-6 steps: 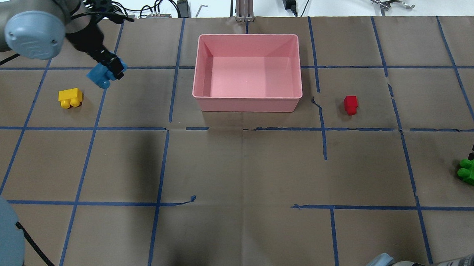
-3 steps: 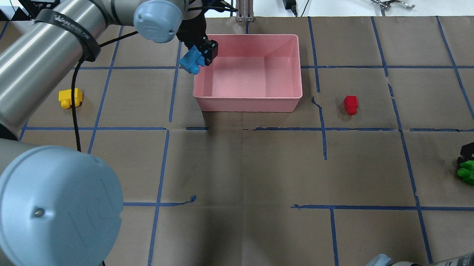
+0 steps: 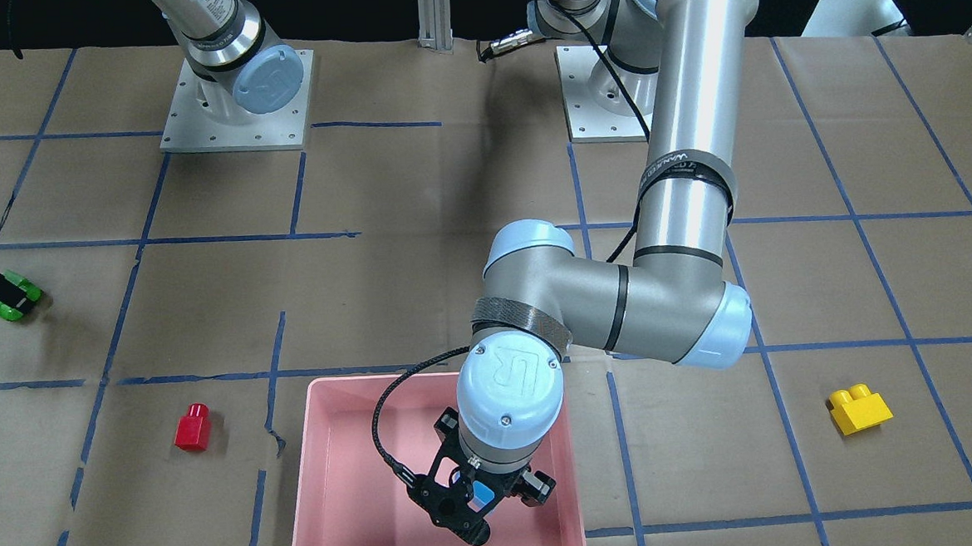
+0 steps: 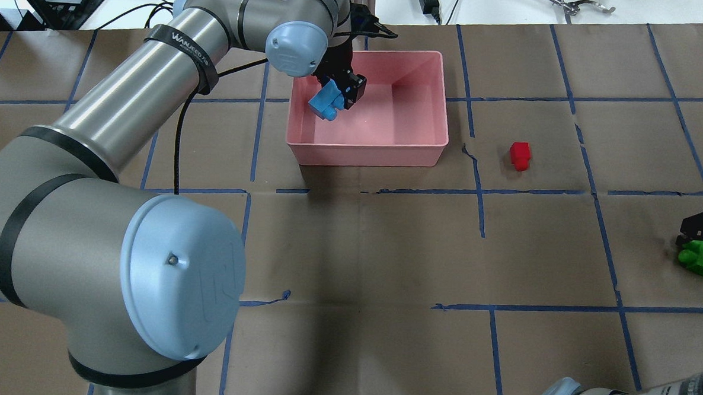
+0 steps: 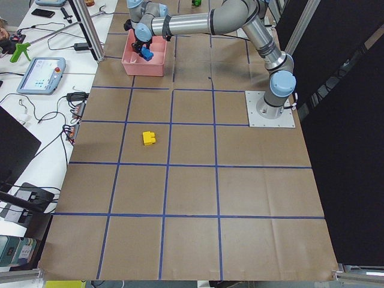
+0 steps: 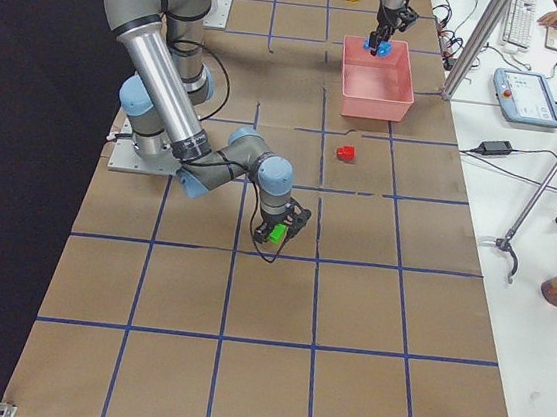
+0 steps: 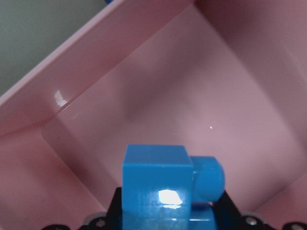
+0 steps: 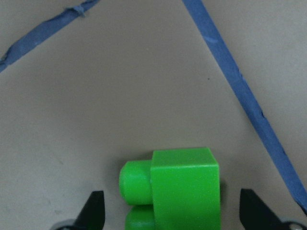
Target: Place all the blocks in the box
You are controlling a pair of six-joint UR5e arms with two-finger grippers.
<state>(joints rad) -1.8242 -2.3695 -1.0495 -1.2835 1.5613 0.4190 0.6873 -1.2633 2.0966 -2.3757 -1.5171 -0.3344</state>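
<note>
Counts four bricks, one box (image 4: 365, 152) and two end effectors. Nearest the robot, finds the green brick (image 4: 702, 258) lying on the brown surface (image 4: 355, 251), straddled by the right end effector (image 8: 172, 211), spread wide with a gap at each finger. Farther out, shows the red brick (image 4: 520, 155) on the surface to the right of the box, well apart from the green one, and the yellow brick (image 3: 859, 410) alone on the robot's left side, also on the surface. Farthest, places the left end effector (image 4: 338, 96) inside the rim of the pink box, clamped on the blue brick (image 4: 325, 100) and holding it in the air above the box floor.
</note>
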